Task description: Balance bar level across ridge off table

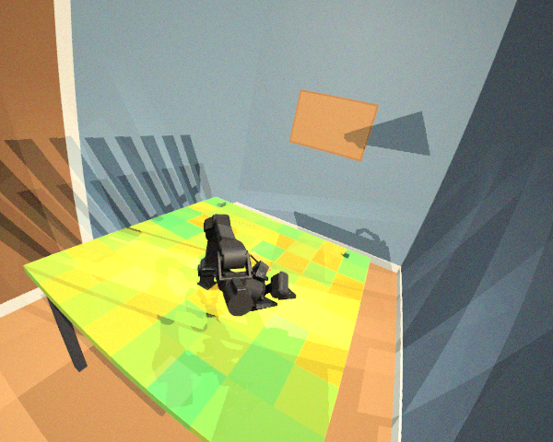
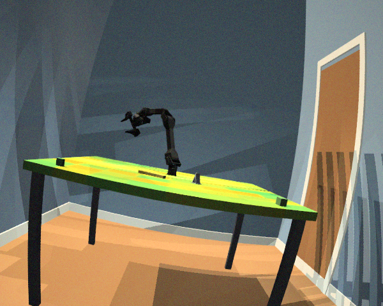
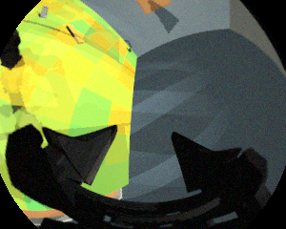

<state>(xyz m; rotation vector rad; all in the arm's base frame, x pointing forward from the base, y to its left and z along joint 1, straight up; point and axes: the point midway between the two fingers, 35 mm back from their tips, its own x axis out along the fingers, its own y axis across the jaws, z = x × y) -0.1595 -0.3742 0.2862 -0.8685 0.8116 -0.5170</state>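
Note:
The thin brown bar lies flat on the table, to the left of the ridge in the exterior view. The ridge is a small grey upright wedge standing on the table with nothing on it. The ridge is not visible in the top view, where the arm blocks part of the table. My gripper is open and empty, its black fingers wide apart. It is high above the table, well away from the bar and the ridge.
A small dark green block sits near one table corner. Another block sits near a second corner. The arm base stands behind the bar and ridge in the exterior view.

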